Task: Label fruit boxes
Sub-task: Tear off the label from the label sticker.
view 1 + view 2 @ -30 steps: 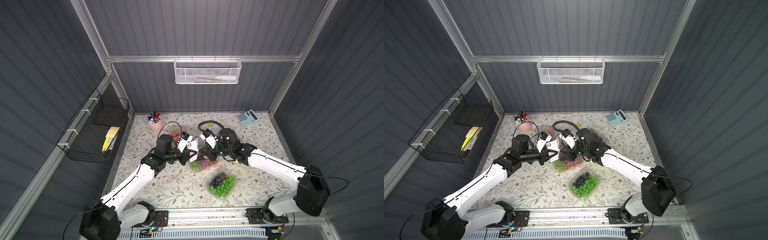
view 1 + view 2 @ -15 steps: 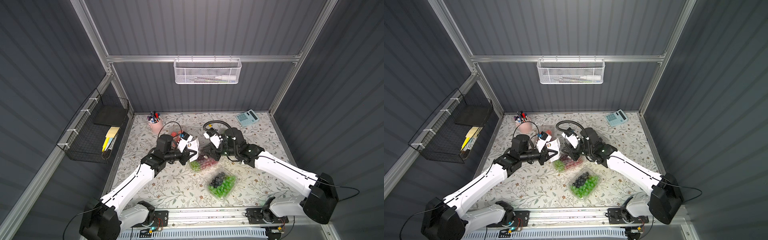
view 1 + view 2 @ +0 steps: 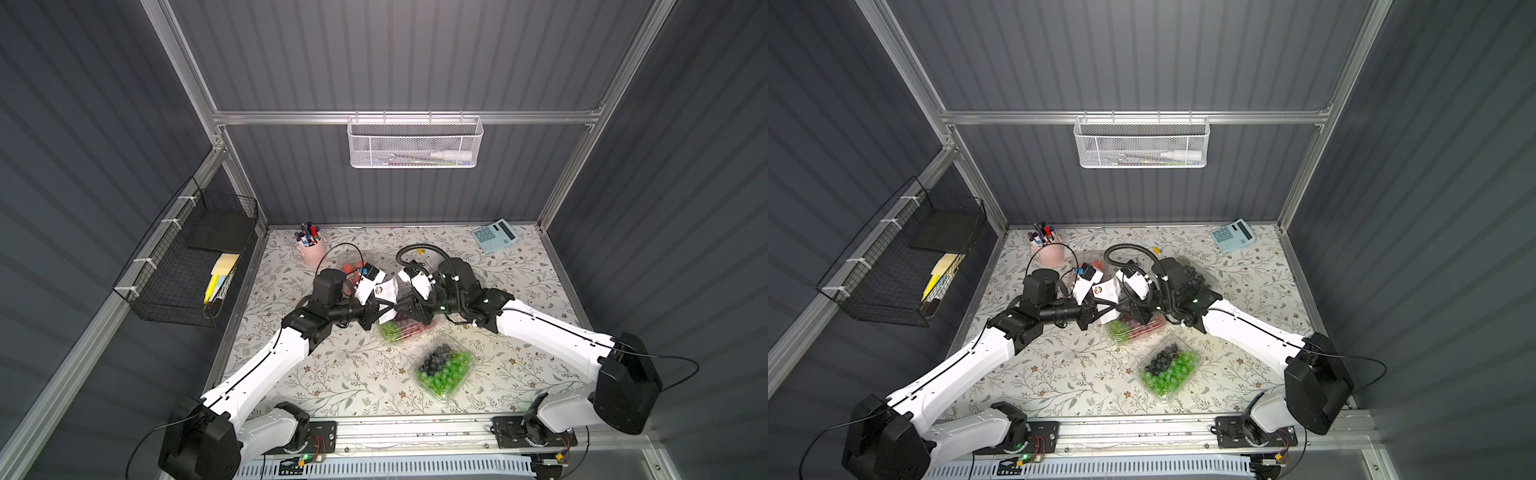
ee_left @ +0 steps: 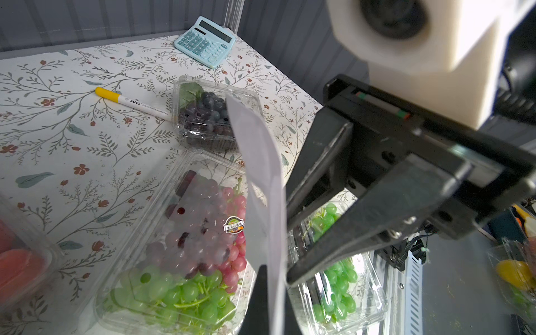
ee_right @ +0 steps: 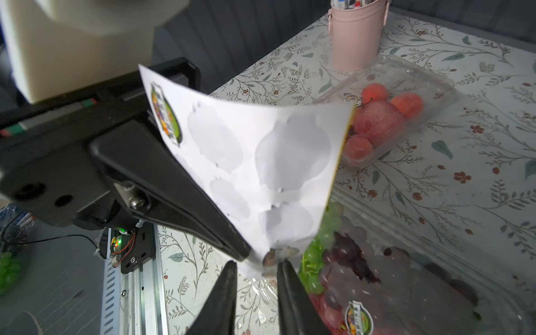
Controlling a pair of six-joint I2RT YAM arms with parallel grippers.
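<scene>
Jaws: left gripper (image 5: 239, 251) clamped on the sticker sheet (image 5: 261, 150); right gripper (image 5: 256, 275) parted, straddling the sheet's corner beside that grip.
Directly below lies the red-and-green grape box (image 4: 185, 246). Thin clear clamshell, probably light, springy and slick: press labels on the flat lid; grip only at the rim.

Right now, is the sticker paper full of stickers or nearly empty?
Nearly empty. The sticker sheet shows mostly bare peeled outlines; one colourful sticker sits at a corner.
</scene>
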